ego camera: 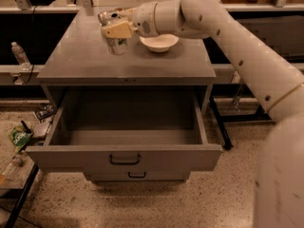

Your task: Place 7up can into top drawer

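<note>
A grey cabinet (142, 66) is shown from above, with its top drawer (71, 158) pulled wide open. Over the cabinet top, the 7up can (116, 45) is clasped by the gripper (115, 29) of a white arm (228, 34), just beside a white bowl (159, 42).

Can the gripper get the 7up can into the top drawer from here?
Probably yes. The gripper, closed on the 7up can over the cabinet top, has the top drawer pulled out in front of it, open from above. The white bowl sits beside the can, not between it and the drawer.
</note>
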Controlling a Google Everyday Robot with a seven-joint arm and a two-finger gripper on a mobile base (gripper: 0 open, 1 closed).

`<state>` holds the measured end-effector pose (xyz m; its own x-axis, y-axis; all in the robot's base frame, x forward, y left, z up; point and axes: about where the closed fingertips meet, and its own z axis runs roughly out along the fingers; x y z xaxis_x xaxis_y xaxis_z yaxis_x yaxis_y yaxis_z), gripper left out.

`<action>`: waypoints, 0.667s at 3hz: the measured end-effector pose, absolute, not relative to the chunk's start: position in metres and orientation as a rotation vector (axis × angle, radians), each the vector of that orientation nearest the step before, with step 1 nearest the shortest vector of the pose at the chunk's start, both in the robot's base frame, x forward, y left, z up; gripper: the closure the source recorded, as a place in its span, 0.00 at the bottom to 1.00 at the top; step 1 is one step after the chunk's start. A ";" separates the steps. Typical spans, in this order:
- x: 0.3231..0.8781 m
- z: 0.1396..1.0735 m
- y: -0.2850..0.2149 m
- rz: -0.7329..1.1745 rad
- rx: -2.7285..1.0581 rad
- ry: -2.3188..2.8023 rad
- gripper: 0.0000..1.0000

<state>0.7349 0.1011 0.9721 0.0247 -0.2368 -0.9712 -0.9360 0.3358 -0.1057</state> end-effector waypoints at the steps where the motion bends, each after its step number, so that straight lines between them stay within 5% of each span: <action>1: 0.684 0.956 0.082 0.837 -1.101 1.492 1.00; 2: 0.641 0.925 0.073 0.892 -1.108 1.544 1.00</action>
